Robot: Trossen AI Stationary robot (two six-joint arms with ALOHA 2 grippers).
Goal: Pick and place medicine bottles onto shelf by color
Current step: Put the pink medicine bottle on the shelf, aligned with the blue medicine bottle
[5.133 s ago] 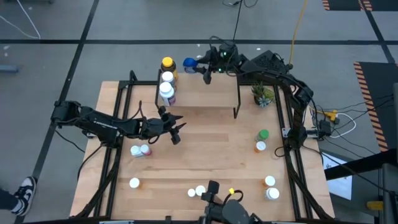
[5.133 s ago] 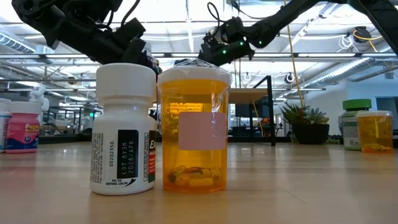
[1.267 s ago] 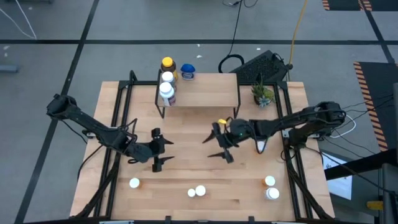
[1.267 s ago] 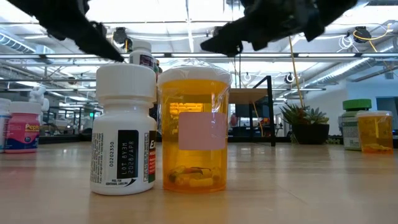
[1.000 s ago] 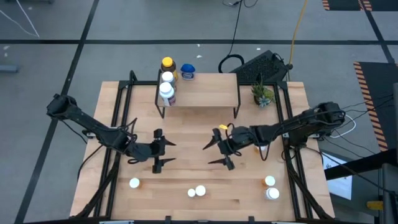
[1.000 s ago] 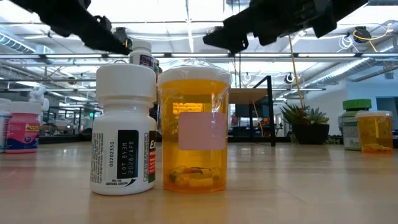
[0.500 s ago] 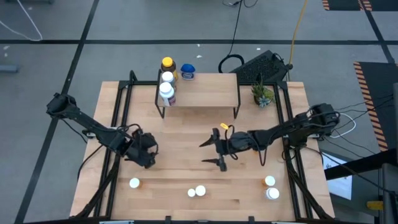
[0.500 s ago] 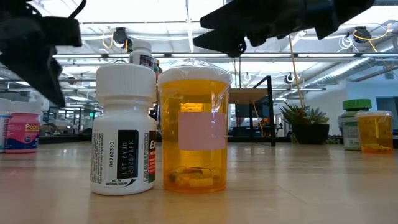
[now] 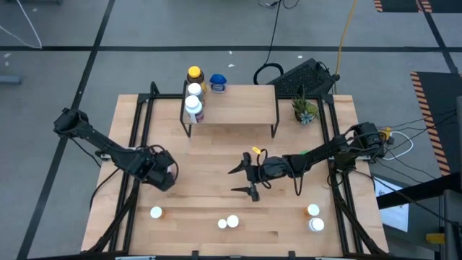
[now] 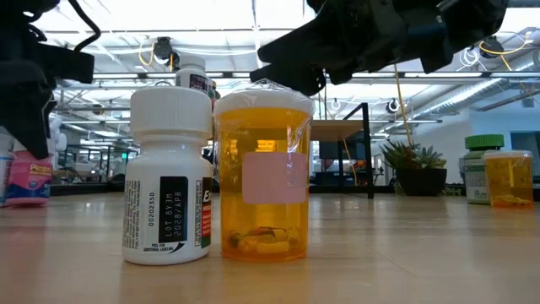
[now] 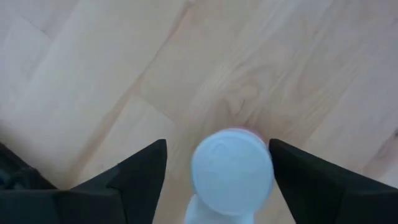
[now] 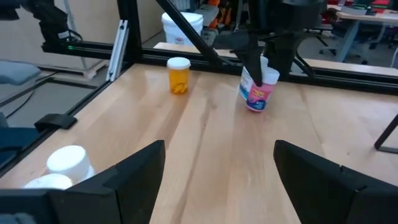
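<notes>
Here our left claw (image 11: 214, 180) hangs straight over a pink bottle (image 11: 231, 171) on the left side of the surface (image 9: 216, 152), fingers spread wide, one on each side of its cap and not touching it. We judge the step in hand to be the pick: we should come straight down with the cap centred between the fingers, close on the body below the cap and not on the cap itself, and lift without tilting, since a white bottle (image 12: 269, 82) seems to stand just beside it and could be knocked over. The bottle is a small upright cylinder with a pale round cap and a pink label, seen in the right wrist view under the left arm. Our right claw (image 9: 244, 180) hovers open over the middle of the surface, holding nothing, well apart from the left one. The shelf (image 9: 238, 105) stands at the far edge with a yellow-capped bottle (image 9: 194, 74), two white-capped ones and a blue one (image 9: 219, 84) at its left end, so we would set pink in a free stretch. Loose bottles wait along the near edge, among them a white bottle (image 10: 167, 177) touching an orange one (image 10: 263, 177).
</notes>
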